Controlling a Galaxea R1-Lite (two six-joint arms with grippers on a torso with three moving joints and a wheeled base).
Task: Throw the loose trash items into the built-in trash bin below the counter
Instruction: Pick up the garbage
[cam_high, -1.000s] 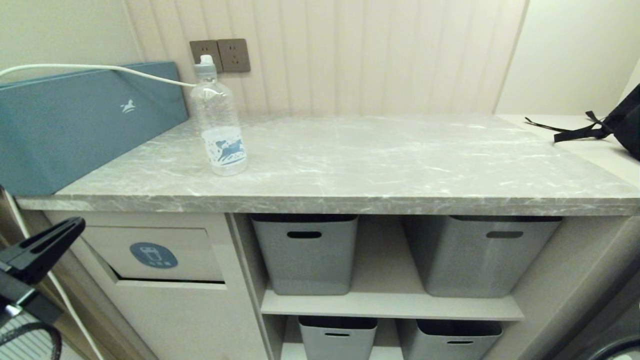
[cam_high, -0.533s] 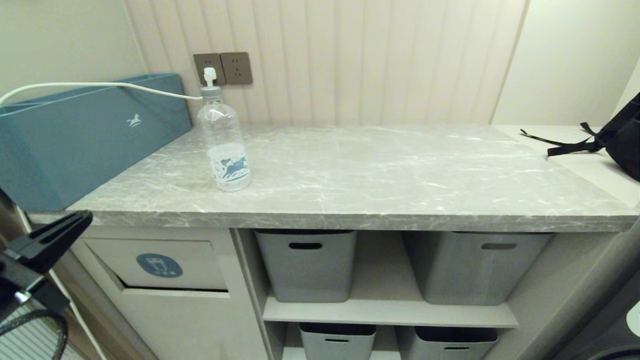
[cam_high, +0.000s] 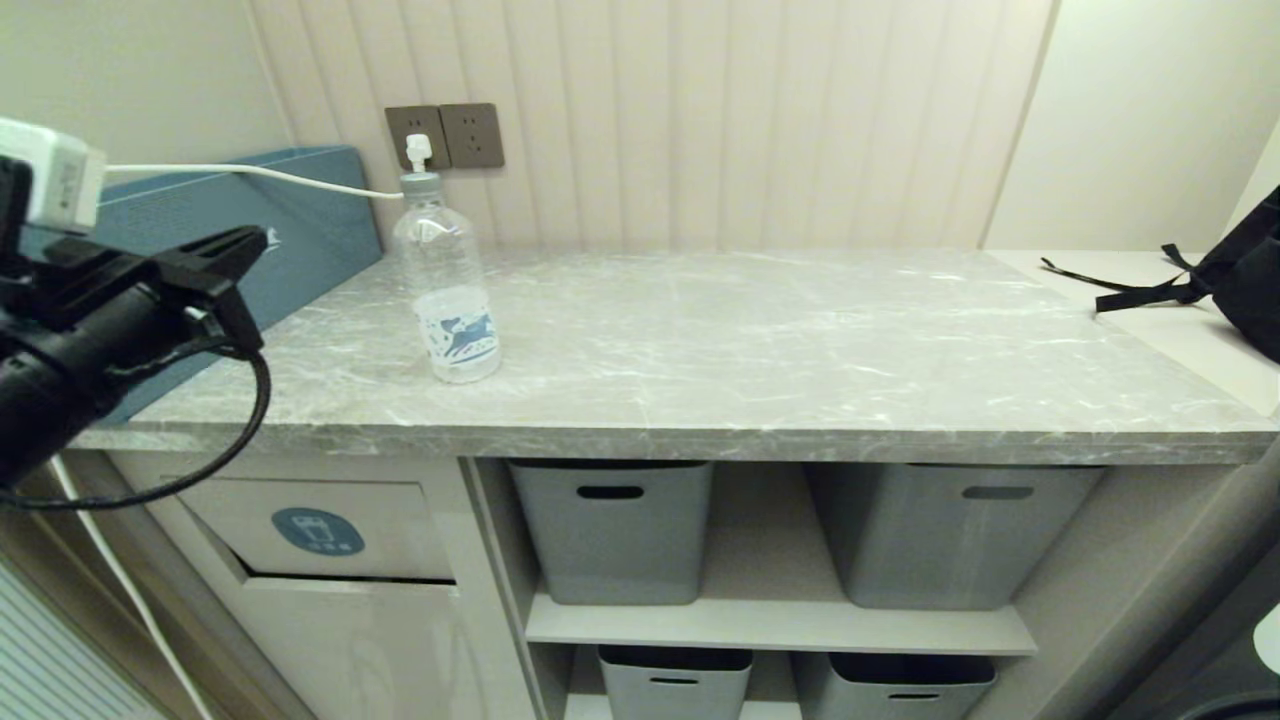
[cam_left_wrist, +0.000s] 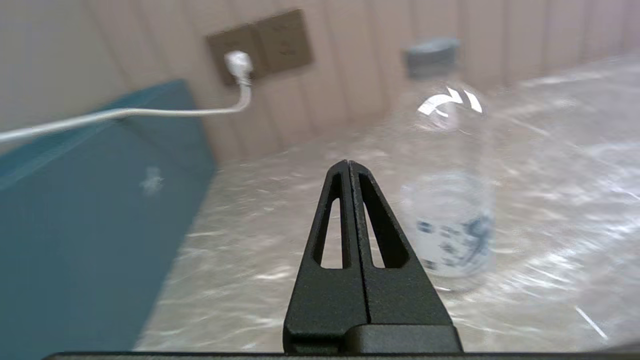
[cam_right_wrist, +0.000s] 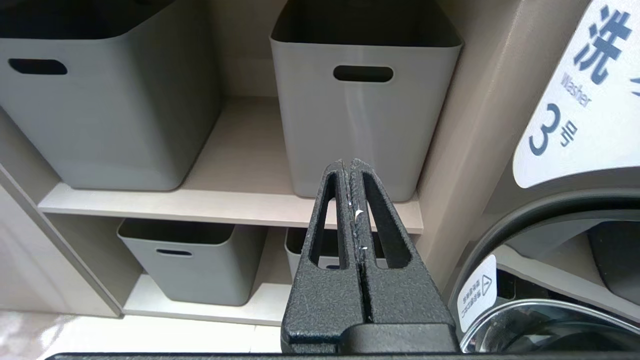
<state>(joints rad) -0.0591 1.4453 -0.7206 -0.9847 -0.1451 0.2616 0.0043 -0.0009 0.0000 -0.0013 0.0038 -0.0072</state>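
A clear plastic water bottle (cam_high: 445, 290) with a blue horse on its white label stands upright near the left end of the grey marble counter (cam_high: 760, 340). My left gripper (cam_high: 255, 240) is shut and empty, raised to counter height left of the bottle, well apart from it. In the left wrist view the shut gripper (cam_left_wrist: 348, 164) points past the bottle (cam_left_wrist: 450, 200), which stands off to one side. The built-in trash bin (cam_high: 320, 530), its flap marked with a round blue sticker, sits below the counter's left end. My right gripper (cam_right_wrist: 348, 162) is shut and parked low, facing the shelves.
A large blue box (cam_high: 290, 235) stands at the counter's left end, with a white cable (cam_high: 250, 172) running over it to wall sockets (cam_high: 445, 137). Grey tubs (cam_high: 610, 530) fill the shelves under the counter. A black strap and bag (cam_high: 1200, 280) lie at the far right. A washer door (cam_right_wrist: 565, 280) stands near my right gripper.
My left arm has risen from below the counter edge to counter height and swung toward the bottle. The head view tilted up slightly early on. The bottle has not moved.
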